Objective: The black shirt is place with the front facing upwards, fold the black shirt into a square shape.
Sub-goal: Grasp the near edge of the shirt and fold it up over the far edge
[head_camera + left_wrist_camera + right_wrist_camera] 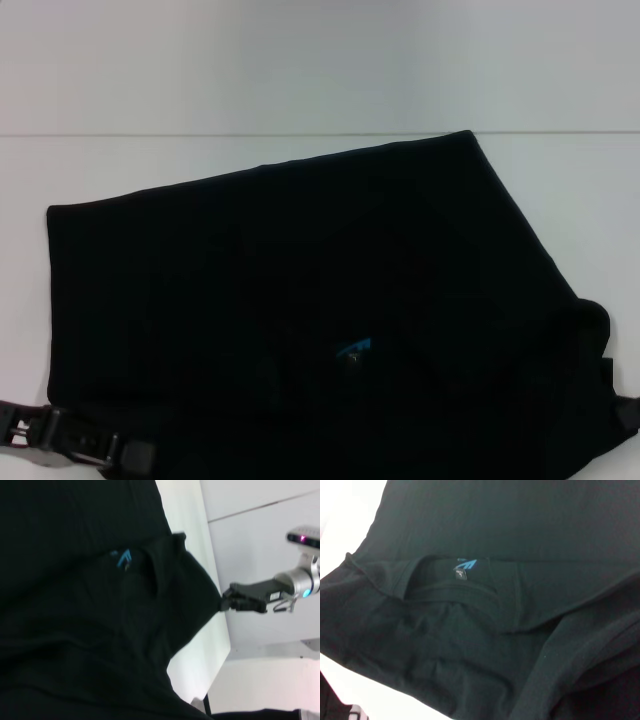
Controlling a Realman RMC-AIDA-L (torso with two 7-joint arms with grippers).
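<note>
The black shirt (300,290) lies spread over most of the white table, its collar and small blue neck label (352,350) toward the near edge. The label also shows in the left wrist view (123,558) and the right wrist view (465,567). My right gripper (226,600) is shut on a shoulder edge of the shirt (200,587), and the cloth is drawn to a point there. In the head view it is only a sliver at the right edge (624,398). My left gripper (135,458) is at the shirt's near left corner, touching the cloth.
The white table (560,190) shows bare beyond the shirt on the far side, left and right. A seam line (200,134) crosses the table behind the shirt. The table's right edge (225,655) runs beside the right gripper.
</note>
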